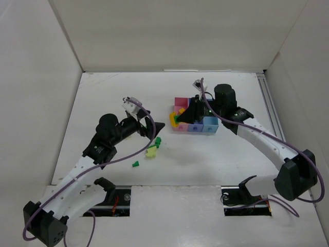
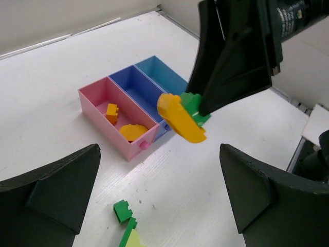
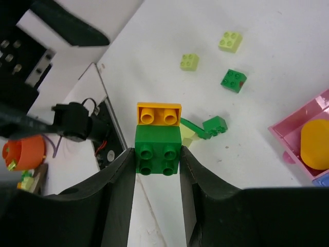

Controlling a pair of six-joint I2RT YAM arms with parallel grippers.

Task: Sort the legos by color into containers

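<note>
My right gripper [image 3: 157,154] is shut on a dark green lego [image 3: 157,152] with an orange-yellow lego [image 3: 159,113] stuck to its far end. It holds them in the air at the near left of the containers [image 1: 198,123]. The left wrist view shows the pink bin [image 2: 97,110], the medium blue bin [image 2: 133,87] and the light blue bin [image 2: 162,69] in a row. Two orange pieces [image 2: 132,132] lie in the pink bin. My left gripper [image 2: 159,200] is open and empty above the table, over loose green legos [image 2: 122,211] and a lime one [image 2: 134,241].
Loose legos lie left of the bins: green [image 1: 158,140], lime [image 1: 151,151], green [image 1: 135,164]. The right wrist view shows two lime bricks [image 3: 189,62] and a green brick [image 3: 233,80] on the table. White walls stand round the table.
</note>
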